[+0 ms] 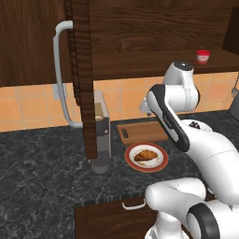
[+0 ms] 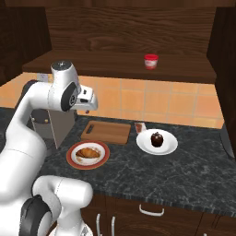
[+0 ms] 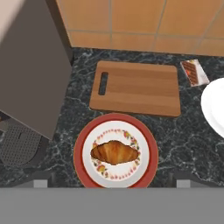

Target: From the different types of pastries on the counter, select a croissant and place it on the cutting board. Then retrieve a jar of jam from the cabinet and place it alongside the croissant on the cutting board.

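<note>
The golden-brown croissant [image 3: 114,152] [image 1: 146,154] [image 2: 88,152] lies in the middle of a round red-rimmed plate [image 3: 79,153] on the dark counter [image 1: 42,168]. Just behind the plate is the bare wooden cutting board [image 3: 140,89] [image 1: 142,131] [image 2: 107,132]. My gripper [image 3: 113,179] hangs open above the plate, apart from it, its fingertips [image 3: 41,180] standing wide on either side of the croissant with nothing between them. The cabinet door [image 1: 84,70] is swung open. The red jar of jam [image 1: 202,56] [image 2: 150,61] stands on the cabinet shelf, above and right of the board.
A grey coffee machine [image 1: 100,140] [image 3: 30,65] stands left of the board and plate. Right of the board are a small packaged chocolate bar and a white plate [image 2: 170,147] holding a dark pastry [image 2: 156,138]. The open door juts out over the counter.
</note>
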Available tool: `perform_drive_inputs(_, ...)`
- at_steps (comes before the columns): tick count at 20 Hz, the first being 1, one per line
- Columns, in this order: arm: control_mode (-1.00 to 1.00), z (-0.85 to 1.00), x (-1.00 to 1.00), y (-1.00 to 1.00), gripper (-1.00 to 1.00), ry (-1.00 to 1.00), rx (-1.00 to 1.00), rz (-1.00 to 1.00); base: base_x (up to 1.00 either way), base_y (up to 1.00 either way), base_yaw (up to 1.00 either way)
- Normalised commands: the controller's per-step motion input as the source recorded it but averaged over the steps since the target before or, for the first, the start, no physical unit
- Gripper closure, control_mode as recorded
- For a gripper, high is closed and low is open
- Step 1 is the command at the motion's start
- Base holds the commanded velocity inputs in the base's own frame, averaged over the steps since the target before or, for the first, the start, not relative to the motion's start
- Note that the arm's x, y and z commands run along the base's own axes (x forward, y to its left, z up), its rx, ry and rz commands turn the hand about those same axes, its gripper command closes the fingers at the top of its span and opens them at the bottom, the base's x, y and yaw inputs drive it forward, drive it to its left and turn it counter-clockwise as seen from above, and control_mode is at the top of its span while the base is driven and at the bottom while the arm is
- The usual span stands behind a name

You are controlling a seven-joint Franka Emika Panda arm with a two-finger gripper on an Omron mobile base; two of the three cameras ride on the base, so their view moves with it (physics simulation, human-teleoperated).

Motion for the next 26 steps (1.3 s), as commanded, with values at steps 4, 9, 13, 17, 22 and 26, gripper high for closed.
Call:
perform_drive_inputs(4, -1.0, -0.17, -0.01, 0.02, -1.0, -0.05, 0.0, 0.0, 0.0, 0.0, 0.0)
perform_drive_inputs(9, -1.0, -0.22, 0.0, 0.0, -1.0, -0.02, 0.0, 0.0, 0.0, 0.0, 0.0)
perform_drive_inputs(13, -1.0, -0.36, 0.0, 0.0, -1.0, 0.0, 0.0, 0.0, 0.0, 0.0, 0.0)
perform_drive_inputs(17, -1.0, -0.48, -0.01, 0.0, -1.0, -0.02, 0.0, 0.0, 0.0, 0.0, 0.0)
perform_drive_inputs(22, -1.0, -0.49, -0.06, 0.0, -1.0, -0.05, 0.0, 0.0, 0.0, 0.0, 0.0)
perform_drive_inputs(26, -1.0, -0.31, -0.02, 0.0, -1.0, -0.02, 0.0, 0.0, 0.0, 0.0, 0.0)
